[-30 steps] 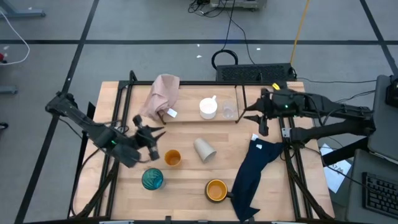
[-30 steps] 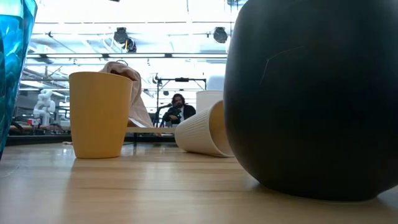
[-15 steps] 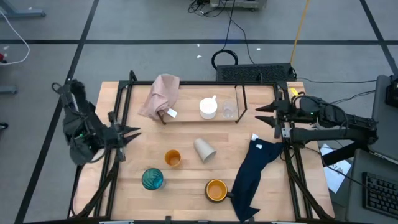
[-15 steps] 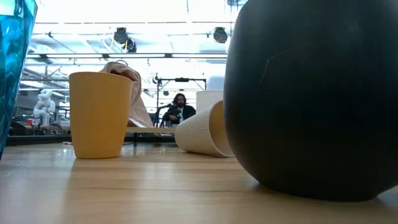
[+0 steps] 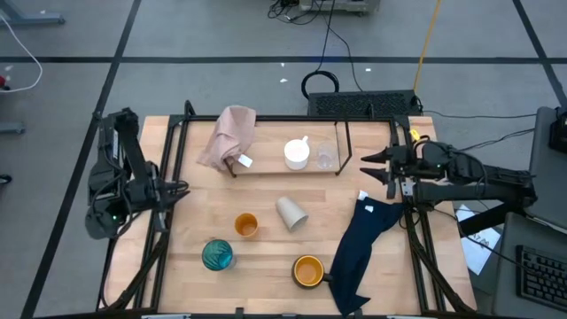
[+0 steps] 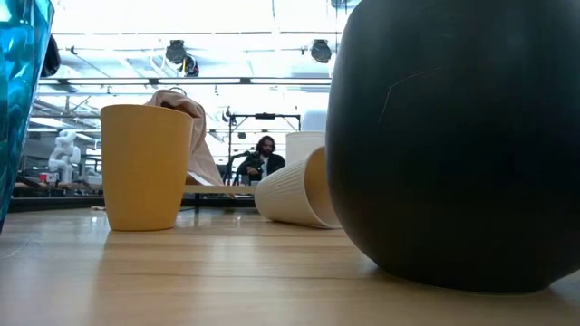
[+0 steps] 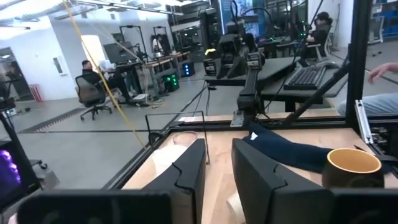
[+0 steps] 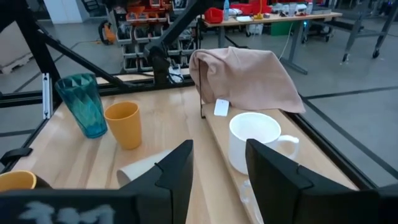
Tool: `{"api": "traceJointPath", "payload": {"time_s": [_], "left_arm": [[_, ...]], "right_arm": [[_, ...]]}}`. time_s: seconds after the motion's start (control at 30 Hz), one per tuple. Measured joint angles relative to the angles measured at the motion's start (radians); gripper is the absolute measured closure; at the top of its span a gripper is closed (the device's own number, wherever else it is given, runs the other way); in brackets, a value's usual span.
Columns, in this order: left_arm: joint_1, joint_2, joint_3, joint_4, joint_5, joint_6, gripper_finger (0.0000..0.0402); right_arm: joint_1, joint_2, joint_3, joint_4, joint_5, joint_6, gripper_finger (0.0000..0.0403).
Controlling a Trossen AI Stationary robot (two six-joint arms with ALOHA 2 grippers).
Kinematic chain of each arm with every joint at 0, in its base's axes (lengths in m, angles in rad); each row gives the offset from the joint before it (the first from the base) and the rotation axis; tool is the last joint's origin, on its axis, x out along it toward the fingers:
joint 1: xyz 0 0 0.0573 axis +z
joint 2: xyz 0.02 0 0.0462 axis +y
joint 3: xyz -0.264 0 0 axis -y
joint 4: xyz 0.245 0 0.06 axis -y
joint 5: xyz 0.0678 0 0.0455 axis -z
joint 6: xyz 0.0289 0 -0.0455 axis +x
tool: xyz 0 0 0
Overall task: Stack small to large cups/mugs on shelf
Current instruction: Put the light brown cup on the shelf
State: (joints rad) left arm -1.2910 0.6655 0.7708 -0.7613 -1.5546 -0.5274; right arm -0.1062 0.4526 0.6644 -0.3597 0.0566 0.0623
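Observation:
The shelf (image 5: 341,142) of black rods stands at the table's far middle. On it stand a white handled mug (image 5: 296,153) and a tiny clear cup (image 5: 325,158). A small orange cup (image 5: 245,225) and a teal glass (image 5: 217,254) stand upright on the table. A beige cup (image 5: 291,213) lies on its side. An orange-yellow mug (image 5: 307,270) stands near the front. My left gripper (image 5: 177,189) is open at the table's left edge, pointing level across the table. My right gripper (image 5: 372,164) is open by the shelf's right end. Both hold nothing.
A pink cloth (image 5: 229,137) hangs over the shelf's left end. A navy cloth (image 5: 363,244) lies from the right side to the front edge, beside the orange-yellow mug. A black frame (image 5: 168,159) runs along the table's sides. A person (image 6: 261,156) sits far behind the table.
My left gripper has swung away from the small orange cup toward the table's left edge and turned level across the table. My right arm has folded back toward the right edge and its gripper has tipped up from slanting down to near level. No cup has moved.

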Motion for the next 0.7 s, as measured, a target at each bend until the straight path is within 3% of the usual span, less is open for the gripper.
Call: {"api": "traceJointPath", "payload": {"time_s": [0.27, 0.4, 0.47, 0.57, 0.63, 0.7], "left_arm": [[0.097, -0.006, 0.000, 0.012, -0.010, -0.052, 0.0321], [0.149, -0.003, 0.000, 0.238, 0.049, 0.093, 0.0321], [0.174, 0.011, 0.000, 0.488, 0.180, 0.322, 0.0321], [0.201, 0.045, 0.001, 0.880, 0.561, 0.713, 0.0321], [0.214, 0.071, 0.002, 1.007, 0.769, 0.869, 0.0321], [0.243, 0.096, 0.002, 1.013, 0.821, 0.909, 0.0321]], "right_arm": [[0.000, 0.000, -0.035, 0.047, 0.000, 0.001, 0.0264], [0.000, 0.000, -0.035, 0.070, 0.000, 0.004, 0.0264], [0.000, 0.000, -0.035, 0.087, 0.000, 0.004, 0.0264], [0.000, 0.000, -0.035, 0.109, 0.000, -0.007, 0.0264], [0.000, 0.000, -0.035, 0.107, 0.000, -0.016, 0.0264], [0.000, 0.000, -0.035, 0.105, 0.000, -0.020, 0.0264]]}}
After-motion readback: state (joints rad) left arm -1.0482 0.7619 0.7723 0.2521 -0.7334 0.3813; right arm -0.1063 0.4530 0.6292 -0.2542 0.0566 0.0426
